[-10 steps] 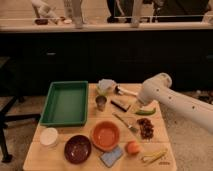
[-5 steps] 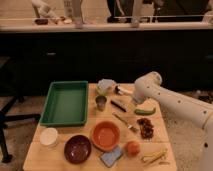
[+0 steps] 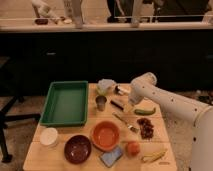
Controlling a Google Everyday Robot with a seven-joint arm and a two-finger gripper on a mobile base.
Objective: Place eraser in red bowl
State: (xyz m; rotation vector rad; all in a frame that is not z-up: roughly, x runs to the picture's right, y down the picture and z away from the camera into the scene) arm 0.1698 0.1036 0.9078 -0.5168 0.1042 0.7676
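The eraser (image 3: 118, 104) lies flat on the table behind the red bowl (image 3: 93, 136) and a little to its right. A metal cup (image 3: 101, 103) stands just left of it. The gripper (image 3: 128, 98) hangs just above and right of the eraser, farther back from the bowl, jaws spread wide with nothing in them.

The step in hand looks like the reach for the pick. To do it well, set the jaws across the eraser's short side and come straight down so they straddle it without nudging the cup. Close low on the block and lift clear before carrying it forward over the bowl. A thin utensil (image 3: 125, 122) lies between eraser and bowl, so pass above it.

No brand, label or writing can be read.
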